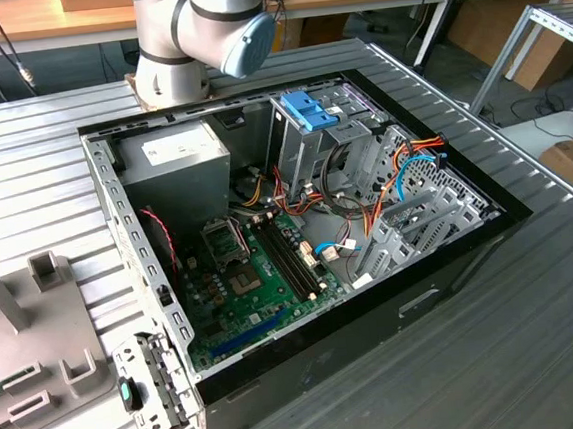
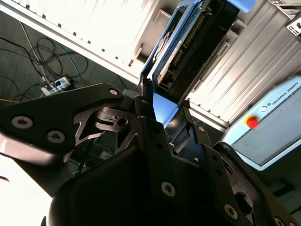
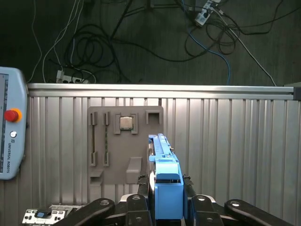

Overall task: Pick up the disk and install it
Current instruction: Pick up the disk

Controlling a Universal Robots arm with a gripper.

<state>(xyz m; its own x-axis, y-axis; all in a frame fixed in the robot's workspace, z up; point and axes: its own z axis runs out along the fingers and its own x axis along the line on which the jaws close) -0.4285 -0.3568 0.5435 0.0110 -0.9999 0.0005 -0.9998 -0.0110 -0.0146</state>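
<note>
- Flat, rectangular dark grey metal disk (image 3: 163,157) in a light blue plastic bracket: held edge-on and raised above the ribbed, silver aluminium surface (image 3: 235,141).
- Black metal tool (image 3: 165,186): narrow, closed on one end of the disk, with black fingers (image 3: 142,202) pressing the blue bracket from both sides.
- Second wrist view: the disk (image 2: 188,42) sticks out past the tool (image 2: 162,117), showing its dark underside and blue frame edge.
- Handling, judged: stiff, dense for its size and shock-sensitive. The smooth plastic bracket could slip or flex. Best gripped on the bracket rails, not the label or board face.
- Flat, matte grey plastic parts holder (image 3: 124,141): lies near the surface edge that borders the cabled floor.
- Open black sheet-metal computer case (image 1: 297,224): sits mid-surface, with a green board and loose wires inside.
</note>
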